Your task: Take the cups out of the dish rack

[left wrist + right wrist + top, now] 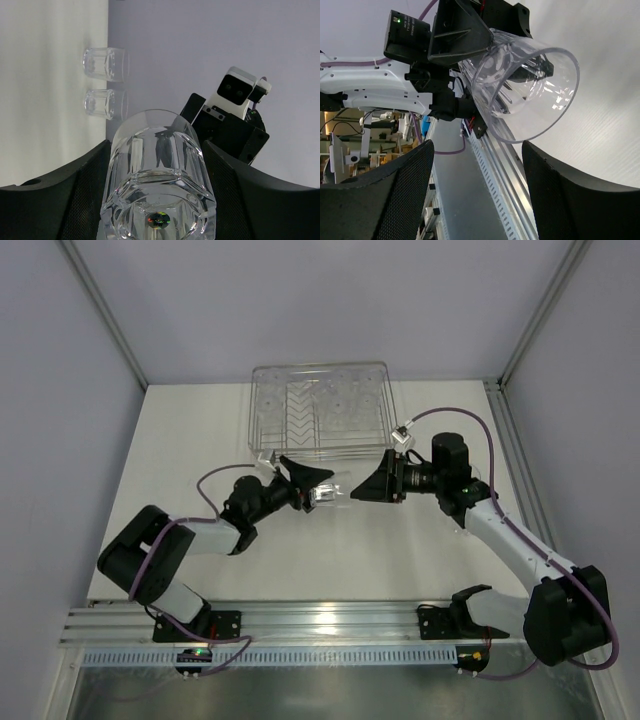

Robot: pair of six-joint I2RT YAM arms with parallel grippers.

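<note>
My left tool [314,487] is clenched on one cup [334,492], held sideways above the desk [200,440], just in front of the dish rack [318,368]. My right tool [370,485] is spread wide, facing its rim. Risk: the slick cup drops if my left releases before my right closes.

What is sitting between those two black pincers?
A clear cup, gripped sideways by the left pincer, its rim facing the open right pincer. The top view shows it.

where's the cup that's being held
Top view: the cup lies sideways in the left fingers, mid-table in front of the dish rack, rim facing the open right fingers.
</note>
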